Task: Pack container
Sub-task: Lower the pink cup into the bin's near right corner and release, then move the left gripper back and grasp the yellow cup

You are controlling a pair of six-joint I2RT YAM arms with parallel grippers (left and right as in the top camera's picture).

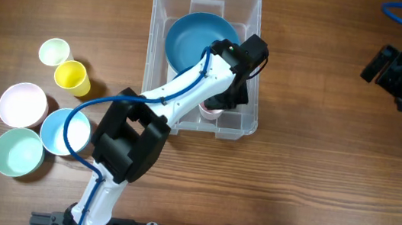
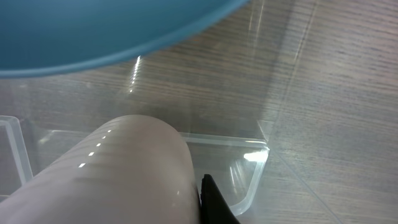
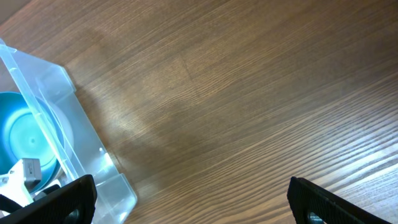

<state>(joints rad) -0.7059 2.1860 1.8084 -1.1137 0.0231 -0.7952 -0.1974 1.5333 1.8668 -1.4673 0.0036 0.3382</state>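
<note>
Clear plastic container (image 1: 160,23) sits mid-bench (image 1: 318,158), with a blue bowl (image 1: 195,39) filling its far half. The left claw (image 1: 219,105) is inside by the near wall, closed around a pale cup (image 2: 112,174). The right claw (image 3: 189,200) hangs wide open and empty over bare wood to the right. Loose cups and bowls (image 1: 22,104) cluster well to the left.

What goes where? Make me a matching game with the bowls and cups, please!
Things:
1. big blue bowl
2. yellow cup
3. mint bowl

Places:
A. right beside the pale green cup
B. directly below the pale pink bowl in the overhead view
C. inside the container

Pairs: 1-C, 2-A, 3-B.
</note>
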